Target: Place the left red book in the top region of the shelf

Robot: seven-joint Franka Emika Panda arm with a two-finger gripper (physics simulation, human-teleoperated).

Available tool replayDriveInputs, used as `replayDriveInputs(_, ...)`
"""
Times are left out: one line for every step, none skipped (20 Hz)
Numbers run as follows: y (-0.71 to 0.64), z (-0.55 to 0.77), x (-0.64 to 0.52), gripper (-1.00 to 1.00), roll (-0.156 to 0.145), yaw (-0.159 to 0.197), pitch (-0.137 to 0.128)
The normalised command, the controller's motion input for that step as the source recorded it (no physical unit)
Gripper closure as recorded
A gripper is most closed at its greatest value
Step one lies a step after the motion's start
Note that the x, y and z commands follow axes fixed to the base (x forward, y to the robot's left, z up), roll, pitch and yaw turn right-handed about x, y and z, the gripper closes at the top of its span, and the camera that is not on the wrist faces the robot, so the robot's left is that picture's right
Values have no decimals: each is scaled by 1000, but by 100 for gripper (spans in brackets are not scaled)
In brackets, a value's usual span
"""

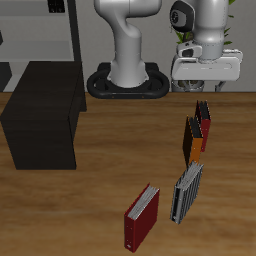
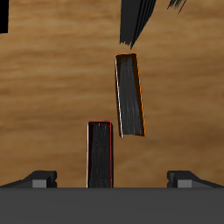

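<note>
Wrist view shows the claw [image 2: 112, 178] spread open above the slim deep-red left red book [image 2: 100, 154], upright beside the orange book [image 2: 129, 94] on the wooden tabletop [image 2: 44, 105].

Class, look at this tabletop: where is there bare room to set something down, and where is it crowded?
Bare wood lies between the shelf and the row of books. The shelf top is bare too. It is crowded under the gripper, where the left red book and the orange book stand close.
</note>
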Motion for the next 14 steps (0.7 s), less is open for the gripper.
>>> replayDriveInputs(-5,-316,110,-100,-11,34,17)
replayDriveInputs(72,-335,76,-100,15,-16,91)
replayDriveInputs(21,-269,23,-100,-28,29,-9)
replayDriveInputs(-173,36,83,-100,0,0,0)
replayDriveInputs(42,-254,30,-100,-28,0,-17)
replayDriveInputs(56,-311,54,-100,41,26,60)
replayDriveInputs(40,-255,-24,-100,-39,-21,15)
replayDriveInputs(63,-237,-7,-100,12,67,-31)
replayDriveInputs(72,-214,-28,-100,-5,44,-15)
replayDriveInputs(143,-225,-76,-100,20,1,2)
replayDriveInputs(-74,-177,4,-100,-11,35,7)
replayDriveInputs(-2,-129,1,-100,0,38,-44)
replayDriveInputs(-111,-248,57,-100,-1,-181,30)
replayDriveInputs(-54,9,41,-100,0,0,0)
